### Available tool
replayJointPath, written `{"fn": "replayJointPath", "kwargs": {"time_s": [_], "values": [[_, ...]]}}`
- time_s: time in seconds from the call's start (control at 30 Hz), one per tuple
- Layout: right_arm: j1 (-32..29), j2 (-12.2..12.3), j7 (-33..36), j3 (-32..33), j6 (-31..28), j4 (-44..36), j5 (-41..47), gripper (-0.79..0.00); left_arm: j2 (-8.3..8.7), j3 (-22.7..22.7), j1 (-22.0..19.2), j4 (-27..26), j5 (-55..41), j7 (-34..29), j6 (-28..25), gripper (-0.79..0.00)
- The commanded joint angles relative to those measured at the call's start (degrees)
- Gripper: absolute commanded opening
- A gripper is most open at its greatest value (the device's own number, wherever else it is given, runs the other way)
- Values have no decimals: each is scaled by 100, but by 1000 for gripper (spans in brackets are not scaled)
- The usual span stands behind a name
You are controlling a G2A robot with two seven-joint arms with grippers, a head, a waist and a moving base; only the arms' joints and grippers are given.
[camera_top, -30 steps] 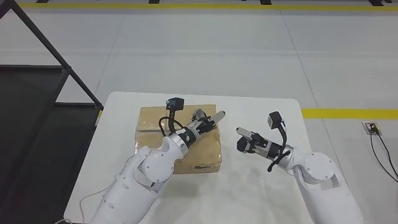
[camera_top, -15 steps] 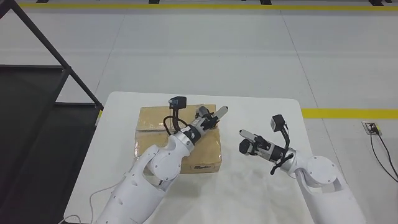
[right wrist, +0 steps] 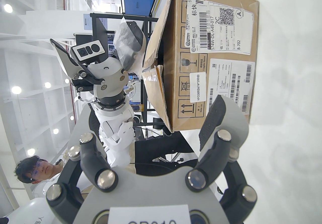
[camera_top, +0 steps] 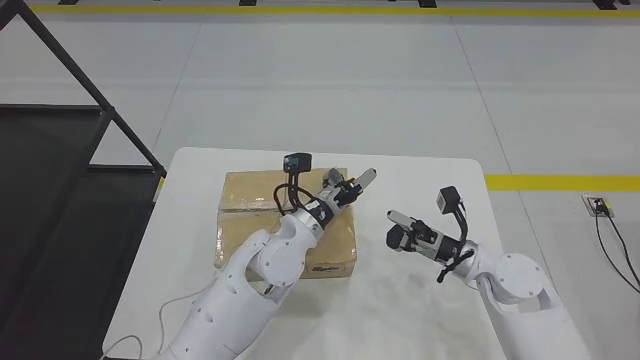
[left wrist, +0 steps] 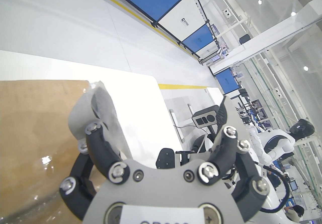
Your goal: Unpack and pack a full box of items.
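The right gripper (camera_top: pixel 397 230) is over the white table (camera_top: pixel 190 220), near the front and just right of the box (camera_top: pixel 250 205). Its jaws are wide open and hold nothing. The brown box sits in the middle of the table. It has paper labels (right wrist: pixel 218 31) on its right side, and its top flaps stick up a little. Farther back, the left gripper (camera_top: pixel 350 179) is above the box's far right corner. Its jaws are wide open too. Some crinkly clear plastic (left wrist: pixel 105 105) clings to one finger.
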Motion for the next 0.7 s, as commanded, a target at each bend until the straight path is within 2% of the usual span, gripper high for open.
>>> {"fn": "replayJointPath", "kwargs": {"time_s": [0.0, 0.43, 0.67], "values": [[-5, 11, 5, 6, -13, 7, 16, 0, -30, 20, -12, 8, 37, -16, -16, 0], [-11, 61, -34, -36, -34, 9, 80, 0, -154, -48, 75, -76, 160, 5, -172, 0], [-2, 86, -53, -63, -38, 15, 110, 0, -153, -279, 329, -413, 266, 340, -737, 0]]}}
